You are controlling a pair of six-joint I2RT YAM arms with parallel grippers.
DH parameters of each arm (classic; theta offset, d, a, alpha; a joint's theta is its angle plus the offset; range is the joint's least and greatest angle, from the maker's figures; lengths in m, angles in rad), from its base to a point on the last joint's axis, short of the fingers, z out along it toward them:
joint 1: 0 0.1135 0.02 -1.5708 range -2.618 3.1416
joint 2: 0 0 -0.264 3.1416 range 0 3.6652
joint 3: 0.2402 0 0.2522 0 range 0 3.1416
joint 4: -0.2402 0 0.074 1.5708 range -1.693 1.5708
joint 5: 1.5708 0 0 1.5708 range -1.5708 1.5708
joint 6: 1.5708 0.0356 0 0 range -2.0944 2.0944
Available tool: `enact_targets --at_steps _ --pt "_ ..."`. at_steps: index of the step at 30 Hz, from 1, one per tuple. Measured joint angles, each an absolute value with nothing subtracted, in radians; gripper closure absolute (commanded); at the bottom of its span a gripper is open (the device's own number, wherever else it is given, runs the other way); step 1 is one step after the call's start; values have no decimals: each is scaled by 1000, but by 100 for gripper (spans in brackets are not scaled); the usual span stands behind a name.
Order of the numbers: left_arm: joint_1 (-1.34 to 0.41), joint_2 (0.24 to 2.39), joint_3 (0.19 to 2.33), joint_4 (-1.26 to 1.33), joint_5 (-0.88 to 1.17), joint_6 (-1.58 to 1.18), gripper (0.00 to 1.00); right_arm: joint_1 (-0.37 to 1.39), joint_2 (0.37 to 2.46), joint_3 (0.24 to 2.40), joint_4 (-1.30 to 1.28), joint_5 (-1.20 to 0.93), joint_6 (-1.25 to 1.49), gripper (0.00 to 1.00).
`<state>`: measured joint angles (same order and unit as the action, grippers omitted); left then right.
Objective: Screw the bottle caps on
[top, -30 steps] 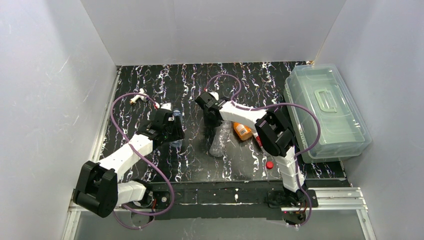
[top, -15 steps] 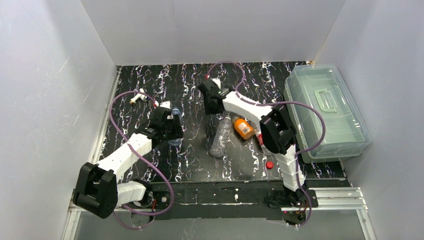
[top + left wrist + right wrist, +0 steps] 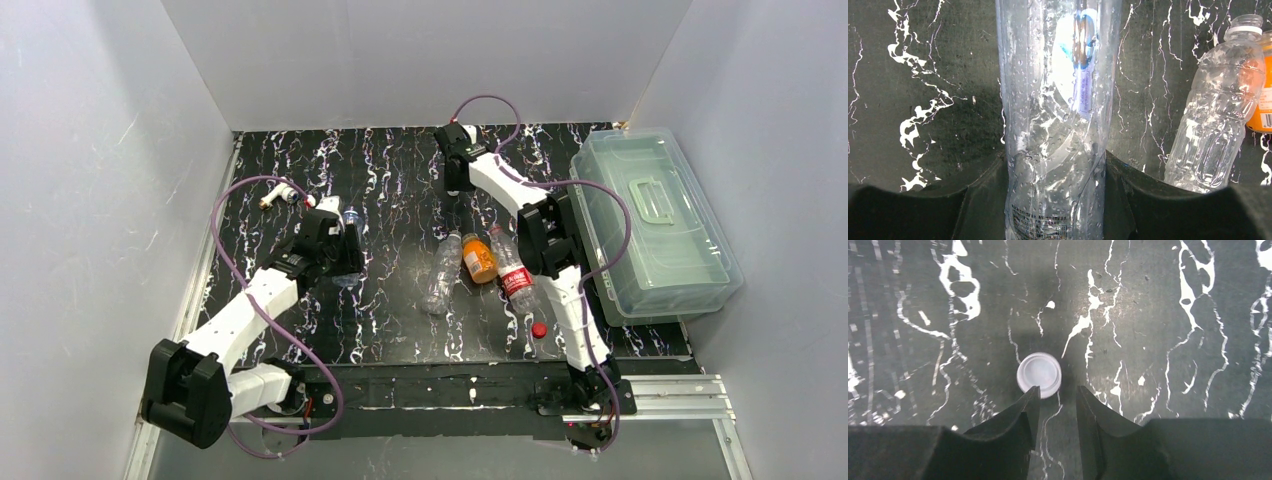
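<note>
Black, white-veined tabletop, surveyed from the arm bases outward.

1. At 5 o'clock of the tabletop, a small round red plastic cap lies alone, just beside the right arm's lower link.

2. At centre, three bottles lie on their sides, close together. A clear ribbed plastic bottle is first. At its 3 o'clock lies a short orange plastic bottle, and at 3 o'clock of that a clear plastic bottle with a red label.

3. At 9 o'clock of centre, the left pincer is clamped on the lower body of a clear, wet plastic bottle with a pale blue label, one finger on each side. Its neck points toward 12 o'clock. Whether its base touches the tabletop cannot be told.

4. At the 3 o'clock edge stands a translucent lidded plastic box.

5. At 10 o'clock lies a white-and-brass T-shaped fitting.

6. At 12 o'clock, the right pincer points down at the tabletop. Its fingers stand a narrow gap apart and grip nothing. A small round white plastic cap rests on the tabletop at 11 o'clock of that gap, at one fingertip and outside the gap.
</note>
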<state>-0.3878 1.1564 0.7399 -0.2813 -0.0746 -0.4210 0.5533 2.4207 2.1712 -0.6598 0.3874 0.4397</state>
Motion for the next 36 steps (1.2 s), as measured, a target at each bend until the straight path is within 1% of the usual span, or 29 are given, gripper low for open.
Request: enact_targets --at_steps 3,7,10,14,15,18,20,23,27,32,36 --pt "-385 1148 740 -293 -74 -411 100 537 2467 2192 -668 364 437 60" --pt "-379 1144 740 -299 -75 -402 100 525 2476 2203 -667 338 441 66" --pt "-374 1143 740 -301 -74 -399 100 513 2476 2202 -660 308 448 76" --pt "-366 1143 740 -300 -70 -395 100 488 2479 2199 -639 226 469 93" --pt "-362 1144 740 -300 -67 -395 100 479 2485 2202 -637 198 475 99" --pt "-340 1152 743 -299 -46 -400 100 458 2498 2218 -616 82 498 99" --pt "-313 1174 752 -290 -17 -405 100 452 2495 2186 -569 -27 529 99" --pt "-283 1244 781 -263 36 -413 100 470 2463 2092 -484 -172 575 99" --pt "-269 1399 833 -162 125 -412 100 548 2402 1947 -398 -343 640 99" --pt "-269 1552 880 -59 237 -395 100 651 2312 1771 -245 -492 743 99" --pt "-258 1573 880 -4 260 -387 100 679 2275 1701 -166 -533 793 99"
